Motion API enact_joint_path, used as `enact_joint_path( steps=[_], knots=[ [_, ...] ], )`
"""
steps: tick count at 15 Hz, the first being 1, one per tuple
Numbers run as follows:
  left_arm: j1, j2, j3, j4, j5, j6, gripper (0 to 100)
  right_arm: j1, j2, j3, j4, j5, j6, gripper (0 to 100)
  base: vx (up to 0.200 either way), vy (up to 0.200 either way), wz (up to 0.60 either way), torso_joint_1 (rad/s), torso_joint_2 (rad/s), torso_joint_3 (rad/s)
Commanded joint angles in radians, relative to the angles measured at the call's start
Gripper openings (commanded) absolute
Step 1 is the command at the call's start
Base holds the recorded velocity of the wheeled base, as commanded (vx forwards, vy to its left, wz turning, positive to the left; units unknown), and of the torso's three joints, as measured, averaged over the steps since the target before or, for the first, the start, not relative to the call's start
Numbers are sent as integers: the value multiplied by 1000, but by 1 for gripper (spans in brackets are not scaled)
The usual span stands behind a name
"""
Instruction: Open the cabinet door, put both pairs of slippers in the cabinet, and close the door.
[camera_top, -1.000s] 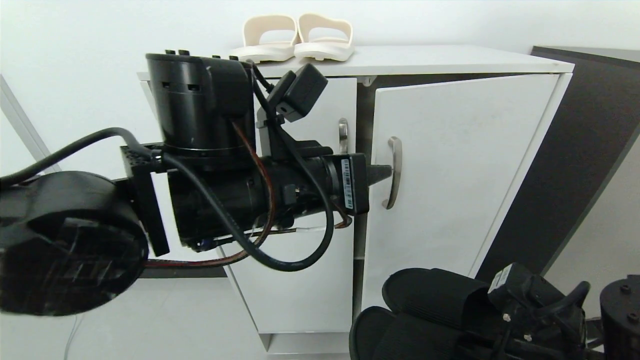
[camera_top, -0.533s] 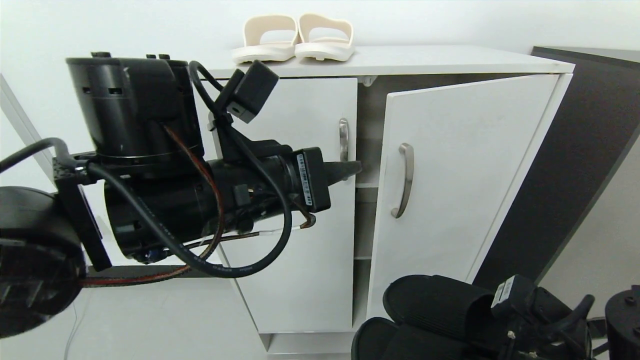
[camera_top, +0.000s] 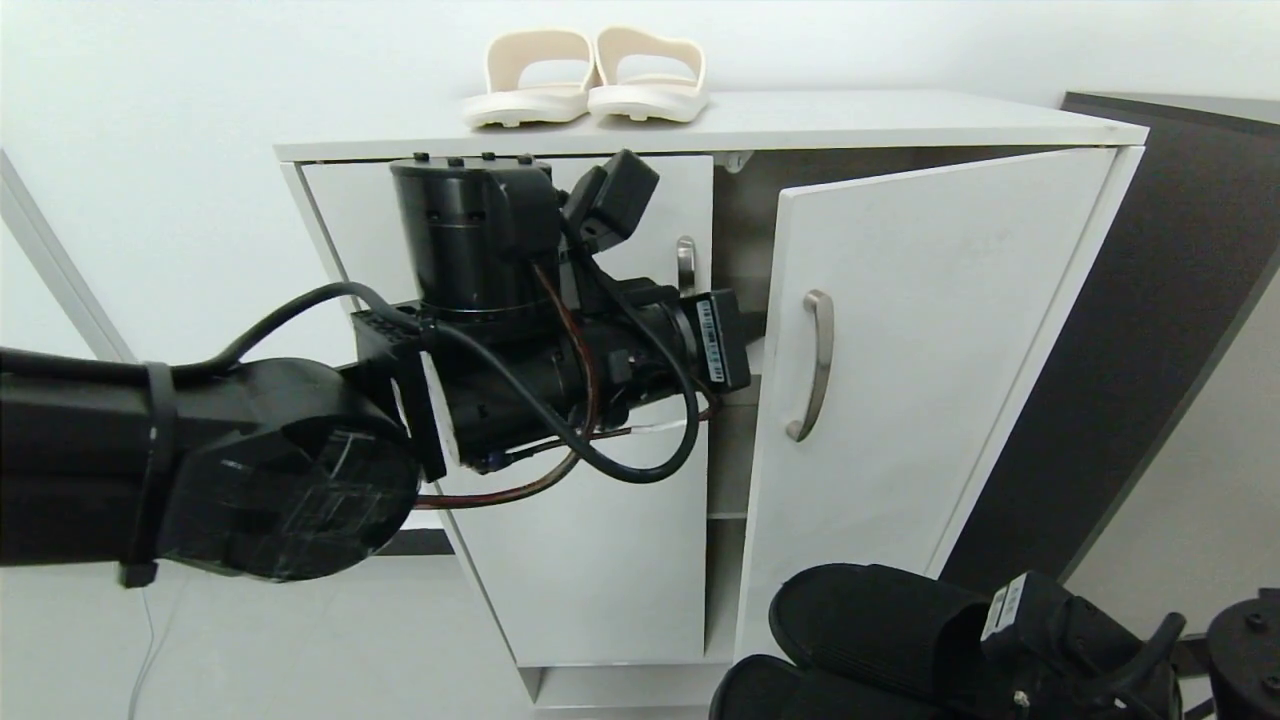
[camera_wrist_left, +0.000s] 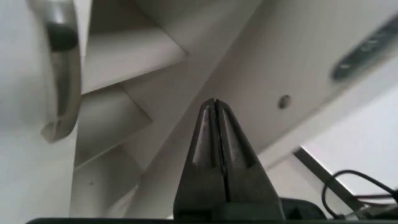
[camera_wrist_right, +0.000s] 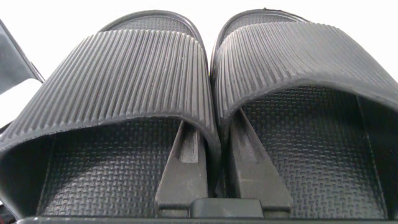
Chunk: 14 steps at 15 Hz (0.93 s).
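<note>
The white cabinet (camera_top: 900, 120) has its right door (camera_top: 930, 330) swung partly open and its left door (camera_top: 590, 560) closed. My left gripper (camera_top: 752, 325) is shut and empty, its tip in the gap behind the right door's edge, left of that door's handle (camera_top: 815, 365). In the left wrist view the shut gripper (camera_wrist_left: 216, 124) points at the open door's inner face. A cream pair of slippers (camera_top: 585, 75) rests on the cabinet top. My right gripper (camera_wrist_right: 216, 168) is shut on the black slippers (camera_top: 870, 630), pinching their adjoining inner walls, low before the cabinet's right door.
The left door's handle (camera_wrist_left: 62, 68) is close beside my left gripper. White shelves (camera_wrist_left: 124, 59) show inside the gap. A dark panel (camera_top: 1150, 330) stands to the right of the cabinet, and a white wall runs behind it.
The right door has swung further open. My left gripper came off its handle, drew back leftward, then moved forward into the gap behind the door's edge. The black slippers sank slightly.
</note>
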Motion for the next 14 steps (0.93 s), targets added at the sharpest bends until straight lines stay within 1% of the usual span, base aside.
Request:
enact_joint_path(
  steps=[1,3,5,6,7,8,9,10,11,12,14],
  knots=[
    [-2,42,-8,-2,0,-2,0,10,4,6,1,0,1,0,0,0,0,0,0,0],
    [-2,42,-5,-6,4,-10,0,19,4,10,1,0,1,0,-200,0,0,0,0,2],
    [-5,40,-2,-8,13,-10,0,38,1,20,1,2,2,0,-200,0,0,2,7,5],
    [-28,39,0,-8,28,-8,0,50,-4,33,-2,12,1,0,-200,0,0,2,2,7],
    [-64,36,5,-8,39,-7,0,55,-10,44,-4,29,-1,0,-200,0,0,2,2,2],
    [-134,36,6,-9,51,0,0,59,-25,50,-2,43,-4,0,-200,0,0,7,2,-2],
    [-189,37,-6,-12,51,0,0,61,-33,56,-2,52,-7,0,-200,0,0,7,7,2],
    [-209,42,-17,-26,51,-2,0,62,-34,58,-4,58,-7,0,-200,0,0,7,2,2],
    [-223,62,-32,-71,53,-7,0,62,-37,59,-2,60,-7,0,-200,0,0,-2,2,7],
    [-219,69,-31,-92,53,-8,0,62,-37,59,-2,58,-7,0,0,0,0,0,0,0],
    [-153,71,3,-126,53,-11,0,62,-31,59,-4,60,-7,0,0,0,0,0,0,0]
  ],
)
